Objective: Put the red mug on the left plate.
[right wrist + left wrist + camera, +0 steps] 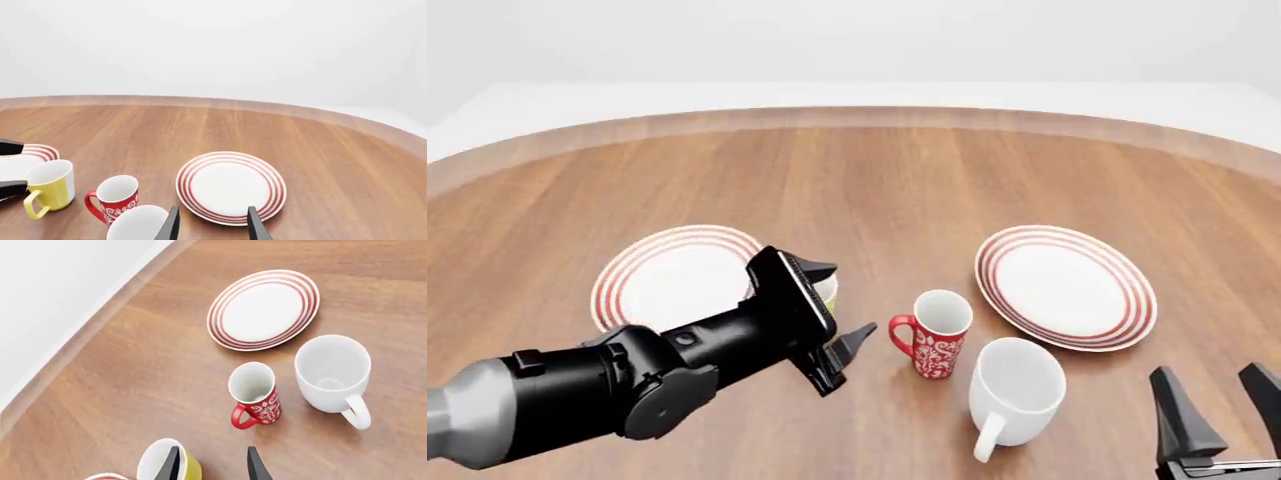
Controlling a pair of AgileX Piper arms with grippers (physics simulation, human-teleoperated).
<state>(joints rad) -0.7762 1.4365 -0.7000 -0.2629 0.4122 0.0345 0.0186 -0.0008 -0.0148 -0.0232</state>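
Left pincer (838, 318): open, empty, fingers spread, just left of the red mug (934, 334), likely lined up for a side grasp. Red mug: upright on the tabletop (868, 180), handle facing left toward the pincer, not yet held. Yellow mug (168, 466): close beside the pincer. Left plate (661, 275): bare, behind the arm. Right pincer (1221, 408): open, parked near right.

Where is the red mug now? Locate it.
In the front view, the red mug stands upright near table centre, between the two plates, just behind the white mug.
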